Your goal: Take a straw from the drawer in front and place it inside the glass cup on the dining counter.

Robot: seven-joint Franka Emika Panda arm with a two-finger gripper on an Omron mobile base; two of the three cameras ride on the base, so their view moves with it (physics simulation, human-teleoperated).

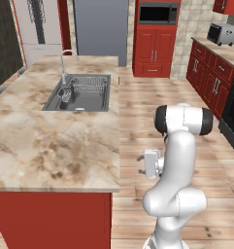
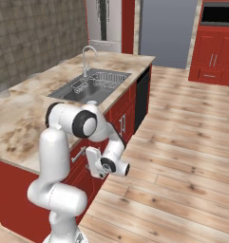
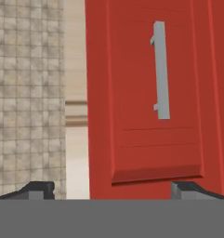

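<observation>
My gripper (image 3: 113,188) is open, its two dark fingertips (image 3: 36,188) wide apart with nothing between them. It faces the shut red drawer (image 3: 132,93), a short way off its grey bar handle (image 3: 161,69). Seen from the base, the gripper (image 2: 87,163) hangs low beside the red base of the dining counter (image 2: 21,118), under the marble top's edge (image 1: 50,146). The straw is hidden. No glass cup is in view.
A steel sink (image 1: 79,95) with a faucet (image 1: 65,61) and a wire rack is set in the counter. Red cabinet doors (image 2: 125,118) and a black appliance front (image 2: 142,97) line the counter's side. Wood floor (image 2: 182,156) lies open to the right.
</observation>
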